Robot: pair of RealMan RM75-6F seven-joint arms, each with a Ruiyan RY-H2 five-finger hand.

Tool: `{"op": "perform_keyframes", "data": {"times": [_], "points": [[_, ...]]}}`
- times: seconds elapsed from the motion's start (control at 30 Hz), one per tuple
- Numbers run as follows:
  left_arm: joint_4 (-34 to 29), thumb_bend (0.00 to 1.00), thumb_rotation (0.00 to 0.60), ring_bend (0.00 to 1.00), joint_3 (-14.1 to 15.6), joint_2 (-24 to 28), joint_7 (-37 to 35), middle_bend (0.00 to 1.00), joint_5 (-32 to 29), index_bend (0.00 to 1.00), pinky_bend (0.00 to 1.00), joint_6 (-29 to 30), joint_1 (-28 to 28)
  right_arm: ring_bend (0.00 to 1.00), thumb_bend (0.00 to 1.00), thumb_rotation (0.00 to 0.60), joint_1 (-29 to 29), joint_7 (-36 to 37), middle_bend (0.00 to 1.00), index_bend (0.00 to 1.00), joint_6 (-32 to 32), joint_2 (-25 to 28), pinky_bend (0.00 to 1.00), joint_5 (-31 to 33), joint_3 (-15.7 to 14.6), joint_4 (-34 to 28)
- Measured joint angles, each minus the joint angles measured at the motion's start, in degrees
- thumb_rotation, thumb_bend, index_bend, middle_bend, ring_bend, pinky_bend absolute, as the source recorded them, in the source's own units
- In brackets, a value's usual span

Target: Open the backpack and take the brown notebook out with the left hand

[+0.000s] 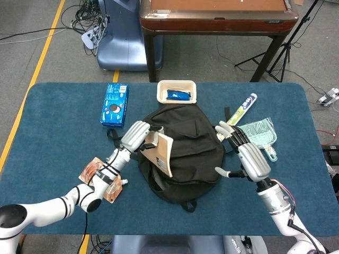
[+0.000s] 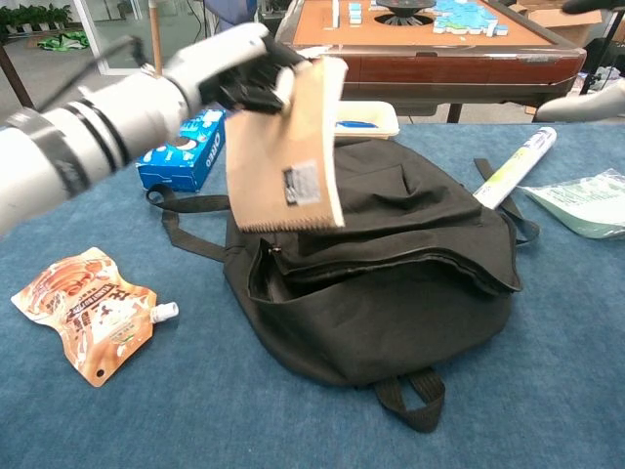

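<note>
With the brown notebook (image 2: 285, 149) pinched clear of the backpack (image 2: 391, 283) by the left hand (image 1: 135, 136), extraction looks done; next, set it down. Right hand (image 1: 244, 153) hovers spread, empty.

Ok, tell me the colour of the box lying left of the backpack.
The box is blue with white print and a dark cookie picture; the head view shows it best.
</note>
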Motion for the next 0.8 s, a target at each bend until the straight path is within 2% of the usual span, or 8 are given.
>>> {"op": "perform_keyframes", "data": {"times": [0.07, 0.1, 0.17, 0.23, 0.37, 0.57, 0.7, 0.8], "points": [[1.4, 0.28, 0.6, 0.33, -0.2, -1.5, 2.0, 0.34, -1.2, 0.29, 0.39, -2.0, -1.1, 0.0, 0.0, 0.6, -0.5, 0.3, 0.0, 0.0, 0.9, 0.0, 0.0, 0.0, 0.2, 0.5], [2.0, 0.26, 0.6, 0.28, -0.3, -2.3, 3.5, 0.27, -2.3, 0.21, 0.34, -3.4, -1.7, 0.0, 0.0, 0.6, -0.6, 0.3, 0.0, 0.0, 1.3, 0.0, 0.0, 0.2, 0.4, 0.8], [2.6, 0.25, 0.6, 0.23, -0.7, -3.5, 5.7, 0.18, -4.3, 0.12, 0.23, -5.0, -2.3, 0.0, 0.0, 0.6, -0.8, 0.2, 0.0, 0.0, 2.0, 0.0, 0.0, 0.4, 0.6, 1.5], [3.3, 0.25, 0.6, 0.2, -1.5, -4.8, 7.7, 0.15, -6.7, 0.08, 0.2, -5.5, -2.6, 0.0, 0.0, 0.6, -1.1, 0.1, 0.0, 0.0, 2.8, -0.2, 0.0, 0.7, 0.9, 2.4], [3.6, 0.25, 0.6, 0.2, -2.3, -4.8, 8.9, 0.14, -8.0, 0.07, 0.19, -4.4, -1.6, 0.0, 0.0, 0.6, -1.4, 0.2, 0.0, 0.0, 3.3, 0.0, 0.0, 1.8, 1.2, 3.8], [1.3, 0.25, 0.6, 0.2, -1.0, 0.8, 8.7, 0.14, -8.1, 0.1, 0.19, -2.1, 3.5, 0.0, 0.01, 0.6, -2.0, -0.5, 0.01, 0.0, 2.8, 1.4, 0.0, 4.0, 1.3, 5.0], [-1.9, 0.25, 0.6, 0.2, 0.3, 5.8, 8.5, 0.14, -8.6, 0.13, 0.19, 1.4, 9.2, 0.0, 0.09, 0.6, -2.5, -1.4, 0.09, 0.0, 2.1, 2.8, 0.01, 5.9, 1.0, 5.4], [-4.7, 0.25, 0.6, 0.2, 0.9, 9.1, 9.2, 0.14, -9.5, 0.15, 0.19, 4.8, 13.2, 0.04, 0.19, 0.6, -2.9, -2.5, 0.18, 0.05, 1.6, 3.5, 0.11, 6.7, 0.5, 6.1]]}}
